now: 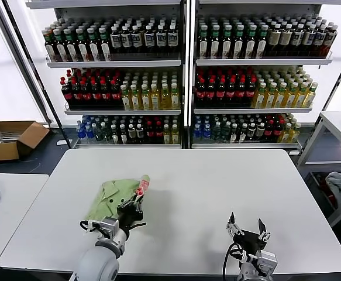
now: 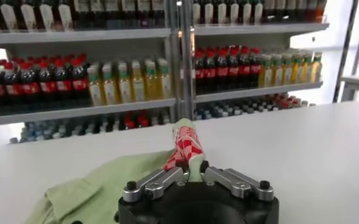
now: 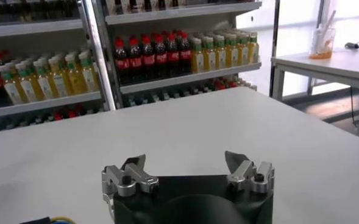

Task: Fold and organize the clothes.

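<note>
Counter (image 1: pixel 182 193): wide white surface; it carries the polo shirt on its left half, well apart from the right arm.
Polo shirt (image 1: pixel 113 197): light green and bunched, not flat; one part is lifted up, with the printed patch (image 2: pixel 185 148) on it.
Left end effector (image 1: pixel 136 203): clenched on the raised fold of the shirt, next to the patch.
Right end effector (image 1: pixel 247 225): released, fingers wide, waiting above the near right part of the counter.
Risk, slipping: the pinch seems to take only a thin edge, so I think the soft fabric may slide out when pulled.
Risk, uneven fold: with one arm holding, the shirt may drag and crumple.
</note>
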